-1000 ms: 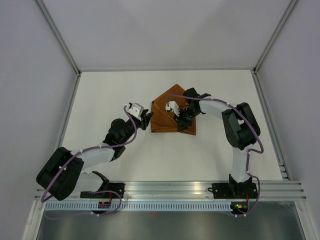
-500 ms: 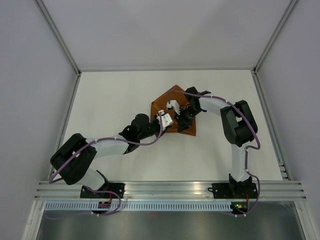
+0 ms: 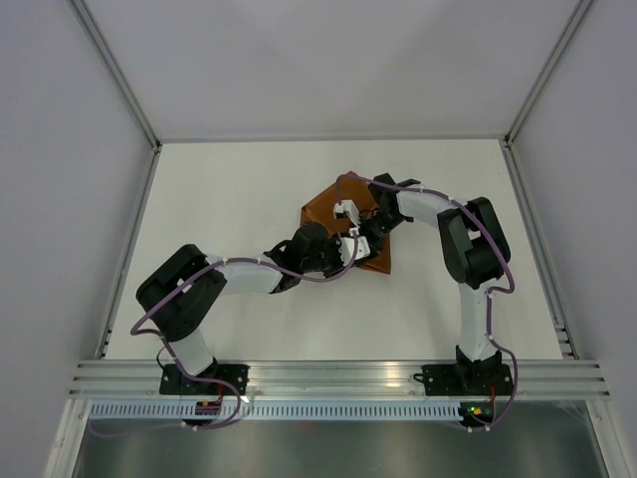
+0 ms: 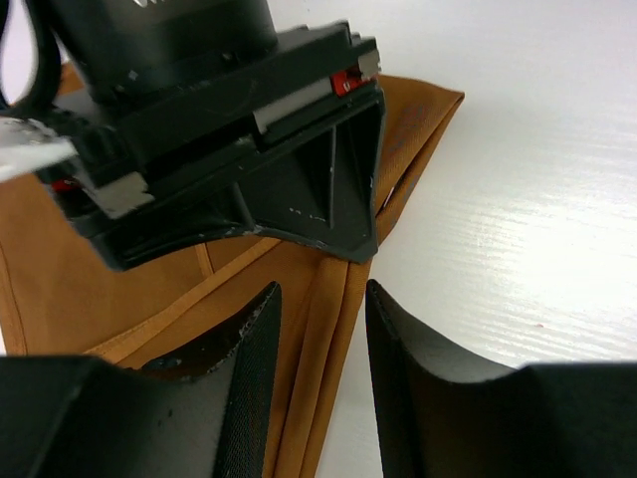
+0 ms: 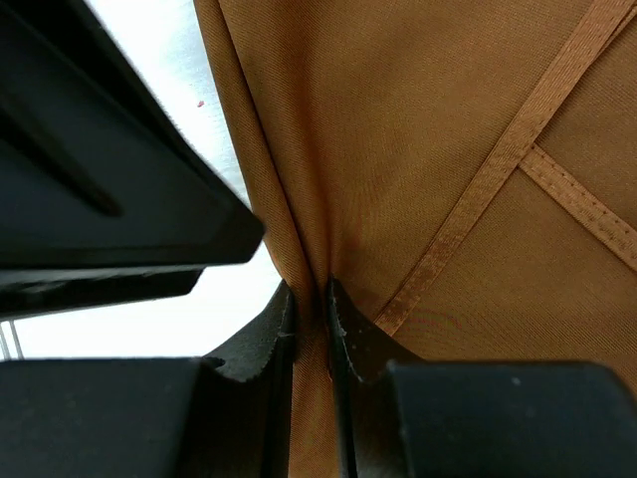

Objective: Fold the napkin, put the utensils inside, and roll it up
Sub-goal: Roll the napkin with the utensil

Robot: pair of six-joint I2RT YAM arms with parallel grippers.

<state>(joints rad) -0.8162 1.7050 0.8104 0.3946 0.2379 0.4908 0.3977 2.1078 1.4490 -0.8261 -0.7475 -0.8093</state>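
White table (image 3: pixel 219 199) carries the folded napkin (image 3: pixel 320 206), right of centre. A second ago the left gripper (image 4: pixel 320 299) sat off the napkin's left edge. Now that arm has reached across to the near edge beside the right gripper (image 5: pixel 311 299), its jaws parted wider, astride the hem and gripping nothing. The right gripper stays pinched on a fold of the napkin.

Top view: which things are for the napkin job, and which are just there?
For the job:
- napkin, pinched by the right gripper
- left gripper, open over the napkin's folded edge
- no utensils show in any view

Just there:
- white table
- purple cables
- metal rail
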